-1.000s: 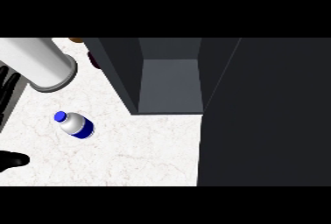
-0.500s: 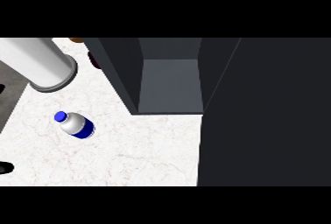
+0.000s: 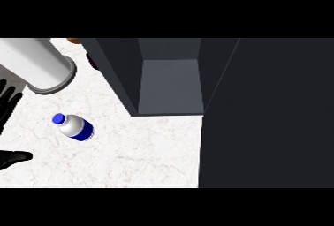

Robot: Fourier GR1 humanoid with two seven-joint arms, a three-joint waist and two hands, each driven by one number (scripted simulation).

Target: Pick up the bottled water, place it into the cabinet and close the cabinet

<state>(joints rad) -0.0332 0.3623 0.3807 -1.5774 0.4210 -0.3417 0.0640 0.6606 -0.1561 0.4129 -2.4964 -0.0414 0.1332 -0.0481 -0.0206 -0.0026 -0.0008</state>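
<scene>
Bottled water on the table, cabinet open

The bottled water [image 3: 74, 127] is seen standing on the white marbled table [image 3: 143, 154], its blue cap pointed toward the upper left and a blue band wrapped round its lower body. It is touched by nothing. The cabinet [image 3: 169, 84] is found to the upper right of it, well apart, with its grey interior exposed; its dark door [image 3: 267, 114] is swung open and fills the right side of the view.

A white cylindrical object [image 3: 32, 62] is shown at the upper left, entering from the left edge. Below it, at the left edge, the left hand [image 3: 8, 103] is partly seen, its black fingers [image 3: 12, 86] spread apart and straight, holding nothing. A further black part is seen at the lower left edge; what it belongs to cannot be told. The right hand is not shown in the view.

A small dark object [image 3: 92, 62] and a brown one [image 3: 74, 40] are glimpsed beside the cabinet's left wall, too hidden to be identified.
</scene>
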